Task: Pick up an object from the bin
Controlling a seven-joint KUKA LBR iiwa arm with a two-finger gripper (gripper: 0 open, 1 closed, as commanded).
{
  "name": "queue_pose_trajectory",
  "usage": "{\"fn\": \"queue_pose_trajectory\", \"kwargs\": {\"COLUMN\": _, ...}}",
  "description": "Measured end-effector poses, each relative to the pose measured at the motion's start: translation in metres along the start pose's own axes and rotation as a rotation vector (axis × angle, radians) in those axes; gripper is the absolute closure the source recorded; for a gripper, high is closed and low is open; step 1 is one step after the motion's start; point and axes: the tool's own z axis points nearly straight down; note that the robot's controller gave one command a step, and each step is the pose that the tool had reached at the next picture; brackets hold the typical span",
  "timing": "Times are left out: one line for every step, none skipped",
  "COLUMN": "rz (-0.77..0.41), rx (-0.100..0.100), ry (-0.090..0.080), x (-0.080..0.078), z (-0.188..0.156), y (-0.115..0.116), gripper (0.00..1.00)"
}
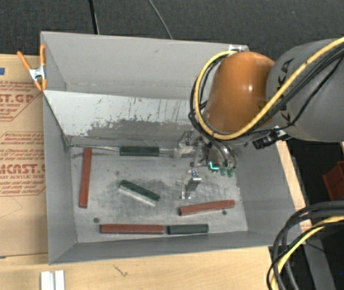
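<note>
Hand (191,185) low in the bin (130,62), no pick made yet.
It sits just beside a red-brown bar (206,208) near the right wall; open or closed, I cannot tell.

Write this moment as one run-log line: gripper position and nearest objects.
gripper: right of bin centre | nearest: red-brown stick, toward front wall | also near: dark green stick, view-left

Red-brown bar (206,208) flat on the bin (130,62) floor
Long, thin, nearly level, lying toward 3 o'clock
</note>
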Motion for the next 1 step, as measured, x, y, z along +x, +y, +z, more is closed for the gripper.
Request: {"fn": "queue_pose_trajectory", "kwargs": {"rz": 0.001, "rx": 0.000, "ry": -0.008, "x": -0.0017, "z": -0.0044, "y": -0.0001, "gripper": 0.00}}
